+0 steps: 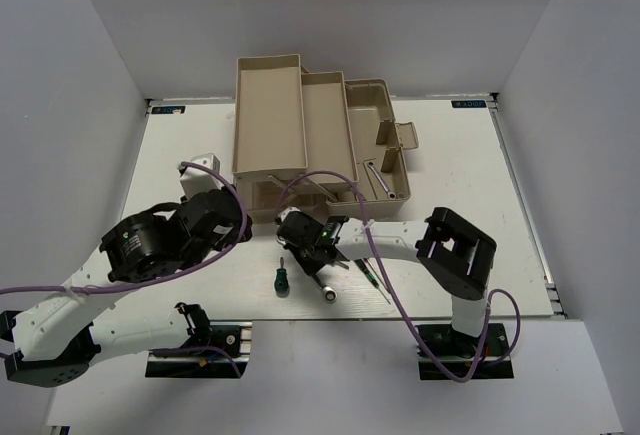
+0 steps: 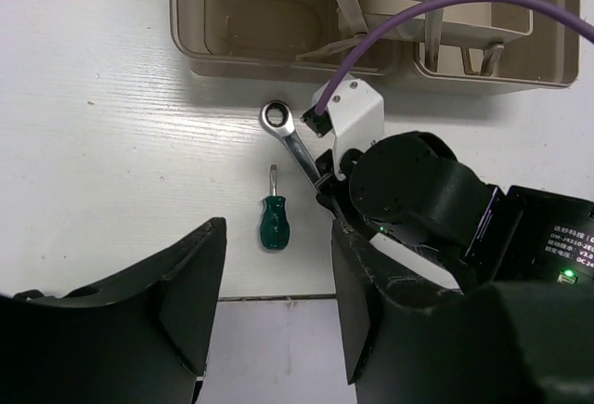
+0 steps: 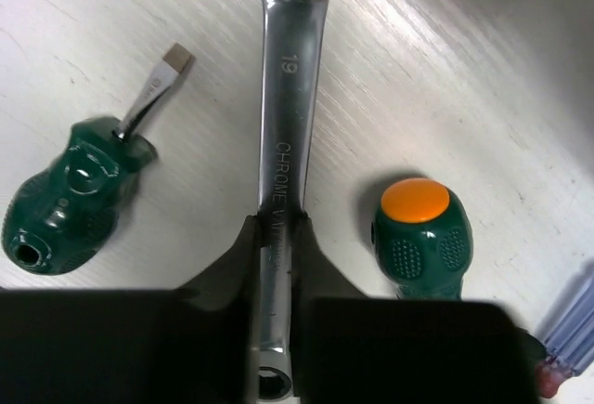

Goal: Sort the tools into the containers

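My right gripper (image 3: 277, 237) is shut on a slim silver wrench (image 3: 290, 97), gripping its shank near the middle. In the left wrist view the wrench (image 2: 295, 144) points its ring end toward the toolbox (image 2: 371, 60), low at the table. One green-handled screwdriver (image 3: 65, 204) lies left of it, and another with an orange cap (image 3: 422, 237) lies right. My left gripper (image 2: 278, 320) is open and empty, high over the middle of the table, left of the right gripper (image 1: 305, 238). A second wrench (image 1: 378, 180) lies in the toolbox base. A thin dark screwdriver (image 1: 375, 280) lies on the table.
The beige cantilever toolbox (image 1: 395, 140) stands open at the back centre, with long trays (image 1: 268, 105) spread to its left. A purple handle (image 3: 568, 330) shows at the right edge of the right wrist view. Purple cables loop over both arms.
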Available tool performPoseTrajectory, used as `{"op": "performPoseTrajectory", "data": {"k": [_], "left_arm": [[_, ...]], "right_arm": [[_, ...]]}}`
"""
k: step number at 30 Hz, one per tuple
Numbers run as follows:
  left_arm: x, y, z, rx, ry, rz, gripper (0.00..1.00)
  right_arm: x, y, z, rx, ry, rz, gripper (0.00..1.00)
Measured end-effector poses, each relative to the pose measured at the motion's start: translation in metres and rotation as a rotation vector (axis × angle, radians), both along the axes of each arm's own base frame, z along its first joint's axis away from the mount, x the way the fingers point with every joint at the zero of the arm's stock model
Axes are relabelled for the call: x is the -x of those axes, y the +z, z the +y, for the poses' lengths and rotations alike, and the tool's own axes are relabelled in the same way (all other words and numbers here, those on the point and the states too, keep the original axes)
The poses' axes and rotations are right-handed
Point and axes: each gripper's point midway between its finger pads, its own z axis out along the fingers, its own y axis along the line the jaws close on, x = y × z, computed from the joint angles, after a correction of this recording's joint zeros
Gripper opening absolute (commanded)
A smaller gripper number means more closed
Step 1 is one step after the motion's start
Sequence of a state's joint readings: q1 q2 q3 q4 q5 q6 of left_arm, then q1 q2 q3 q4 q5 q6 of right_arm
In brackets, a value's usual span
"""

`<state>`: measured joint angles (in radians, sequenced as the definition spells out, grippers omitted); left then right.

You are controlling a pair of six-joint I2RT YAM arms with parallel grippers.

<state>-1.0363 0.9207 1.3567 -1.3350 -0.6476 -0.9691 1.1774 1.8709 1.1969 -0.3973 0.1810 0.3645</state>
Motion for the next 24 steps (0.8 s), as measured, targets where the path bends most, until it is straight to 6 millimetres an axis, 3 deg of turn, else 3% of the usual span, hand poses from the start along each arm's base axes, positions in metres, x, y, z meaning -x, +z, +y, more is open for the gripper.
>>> {"op": "performPoseTrajectory", "data": {"k": [6, 11, 16, 24], "left_arm": [[0.000, -0.009, -0.003, -0.006, -0.002, 0.014, 0.60], [0.004, -0.036, -0.008, -0.037, -0.022, 0.069, 0.60], [0.011, -0.064, -0.010, -0.064, -0.039, 0.130, 0.60], [0.012, -0.068, -0.017, -0.026, -0.051, 0.135, 0.60]], "right_arm": [[0.000, 0.001, 0.006, -0.030, 0.006, 0.012, 0.00], [0.001, 0.004, 0.006, -0.056, 0.048, 0.060, 0.00], [0.008, 0.012, -0.011, -0.050, 0.102, 0.100, 0.00], [0.003, 0.040, -0.017, -0.101, 0.126, 0.094, 0.00]]}}
